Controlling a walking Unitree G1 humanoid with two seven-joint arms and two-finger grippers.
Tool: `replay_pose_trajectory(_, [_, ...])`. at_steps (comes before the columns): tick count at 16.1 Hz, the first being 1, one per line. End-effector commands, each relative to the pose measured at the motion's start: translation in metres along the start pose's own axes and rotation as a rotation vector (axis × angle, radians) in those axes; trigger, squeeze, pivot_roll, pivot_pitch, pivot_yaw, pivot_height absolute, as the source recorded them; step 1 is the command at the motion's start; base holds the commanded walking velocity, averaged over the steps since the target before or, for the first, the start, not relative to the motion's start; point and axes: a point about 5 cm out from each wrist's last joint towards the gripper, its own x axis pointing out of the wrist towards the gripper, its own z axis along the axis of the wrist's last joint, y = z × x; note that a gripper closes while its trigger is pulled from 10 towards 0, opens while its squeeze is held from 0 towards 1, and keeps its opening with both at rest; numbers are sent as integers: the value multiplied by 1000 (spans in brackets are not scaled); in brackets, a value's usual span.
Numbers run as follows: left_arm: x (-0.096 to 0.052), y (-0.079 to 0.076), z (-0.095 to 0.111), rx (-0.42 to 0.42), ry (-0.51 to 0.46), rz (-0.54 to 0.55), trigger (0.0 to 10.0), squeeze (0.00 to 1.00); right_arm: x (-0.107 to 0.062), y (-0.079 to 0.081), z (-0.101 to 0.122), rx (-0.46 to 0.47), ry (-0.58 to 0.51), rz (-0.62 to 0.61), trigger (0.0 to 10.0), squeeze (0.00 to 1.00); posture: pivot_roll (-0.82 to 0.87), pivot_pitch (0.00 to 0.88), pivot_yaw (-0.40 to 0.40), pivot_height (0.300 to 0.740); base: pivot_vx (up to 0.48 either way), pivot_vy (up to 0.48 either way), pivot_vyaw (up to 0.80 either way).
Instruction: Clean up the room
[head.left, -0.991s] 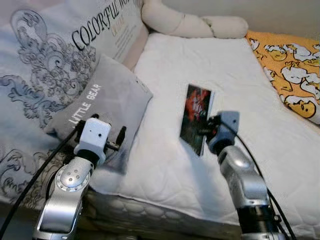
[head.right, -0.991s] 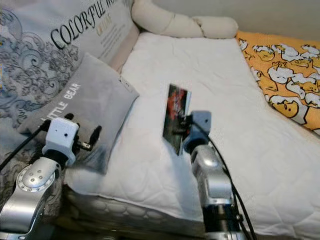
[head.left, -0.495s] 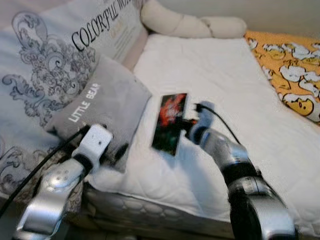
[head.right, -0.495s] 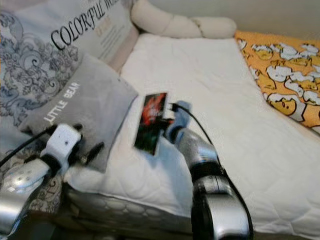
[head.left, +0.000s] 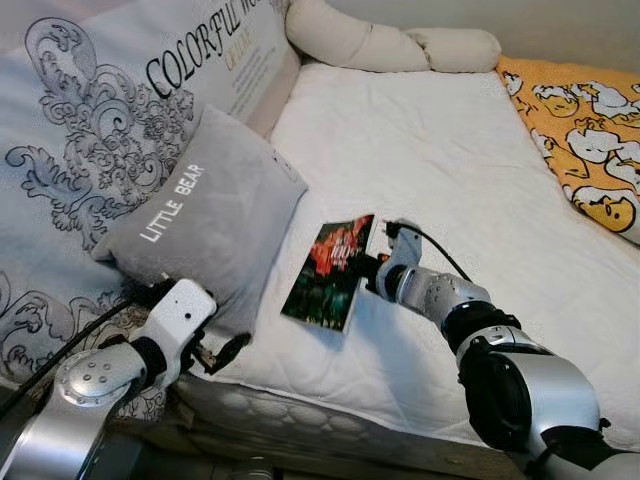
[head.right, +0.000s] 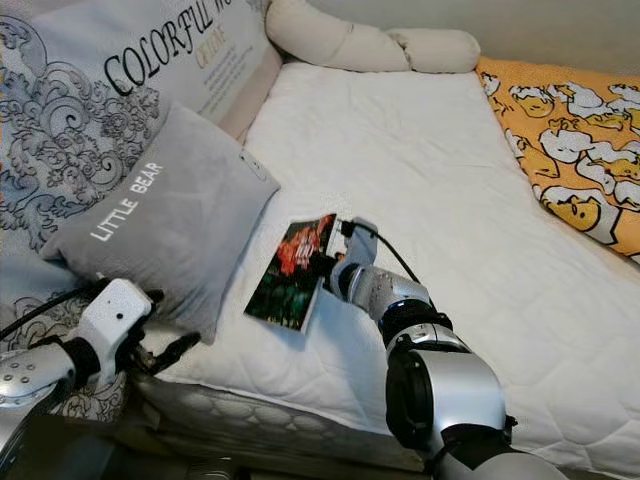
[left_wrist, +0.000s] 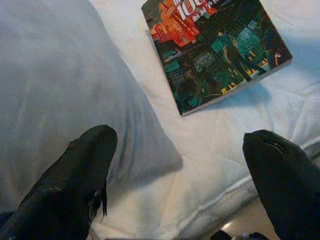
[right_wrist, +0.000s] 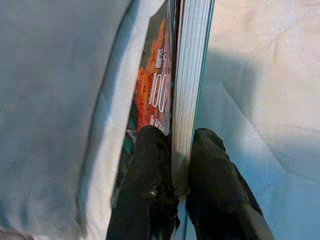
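White quilted bedding (head.left: 420, 130) covers the mattress, with a grey "LITTLE BEAR" pillow (head.left: 205, 235) at its left edge and an orange patterned blanket (head.left: 585, 130) on the right. Right gripper (right_wrist: 177, 165) pinches a colourful book (head.left: 332, 270) by its edge, the book tilted just above the bedding beside the pillow. Left gripper (left_wrist: 182, 170) hovers near the pillow's corner, fingers spread wide

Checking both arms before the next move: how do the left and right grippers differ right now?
The right gripper is shut on the book, holding it over the white mattress; the left gripper is open and holds nothing. The right is out over the bed; the left hangs at the bed's edge by the grey pillow.
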Motion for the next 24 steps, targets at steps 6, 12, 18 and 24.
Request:
replay_pose_trajectory(6, [-6,-9,2,4,16,-46,10000,784,-6,0,34,-218,-84,-92,10000,1000,259,12,7,740,0,0,0])
replay_pose_trajectory(12, [1,-8,5,3,12,-45,10000,784,-12,-7,53,-303,-229,-208,10000,1000,254,0,11,740,0,0,0])
replay_pose_trajectory(18, [12,-20,10,-2,-16,-84,10000,784,-8,0,29,-712,-70,69,10000,1000,230,0,-1,740,0,0,0])
replay_pose_trajectory(24, [18,-23,9,54,21,-164,10000,784,-11,-5,-31,-1085,326,479,10000,0,222,0,1,740,0,0,0])
